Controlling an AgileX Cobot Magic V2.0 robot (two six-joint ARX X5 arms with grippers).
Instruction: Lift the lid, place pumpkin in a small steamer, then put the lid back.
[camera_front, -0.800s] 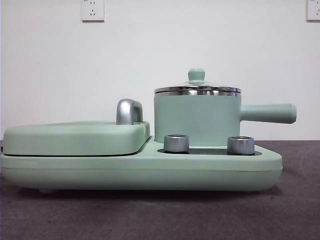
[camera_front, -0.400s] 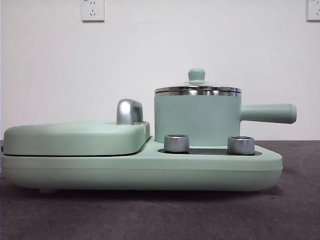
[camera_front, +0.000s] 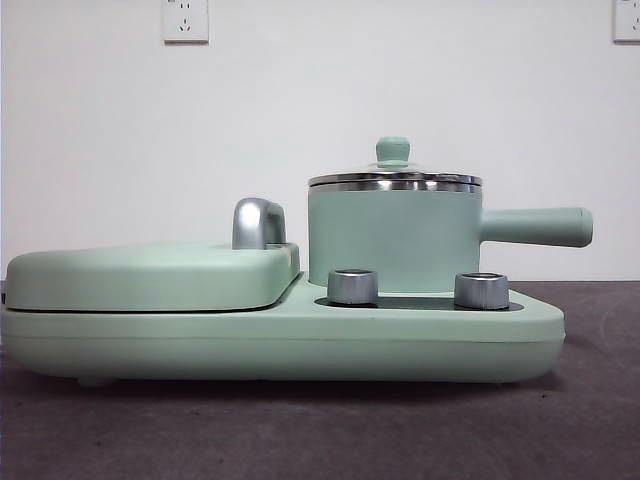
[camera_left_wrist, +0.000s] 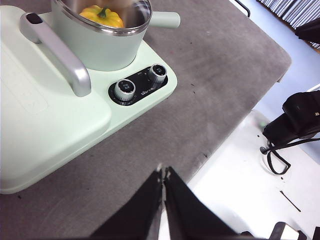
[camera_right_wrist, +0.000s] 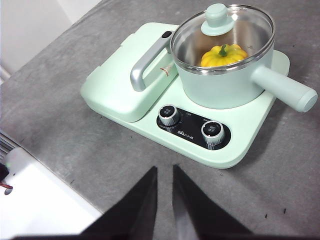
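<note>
The small steamer (camera_front: 392, 240) stands on the right half of the mint-green cooker base (camera_front: 300, 345), its long handle pointing right. The lid (camera_front: 394, 178) sits on its rim, knob on top. In the right wrist view the pumpkin (camera_right_wrist: 223, 56) lies inside the steamer (camera_right_wrist: 225, 87) under the glass lid (camera_right_wrist: 217, 15). It also shows in the left wrist view (camera_left_wrist: 101, 15). My left gripper (camera_left_wrist: 163, 172) is shut and empty over the table's edge, away from the cooker. My right gripper (camera_right_wrist: 164, 170) is slightly open and empty, held back above the table in front of the cooker.
A flat griddle cover (camera_front: 150, 275) with a chrome handle (camera_front: 258, 222) fills the base's left half. Two steel dials (camera_front: 352, 286) (camera_front: 481, 290) sit in front of the steamer. The grey table's edge (camera_left_wrist: 240, 125) is near the left gripper. No arm shows in the front view.
</note>
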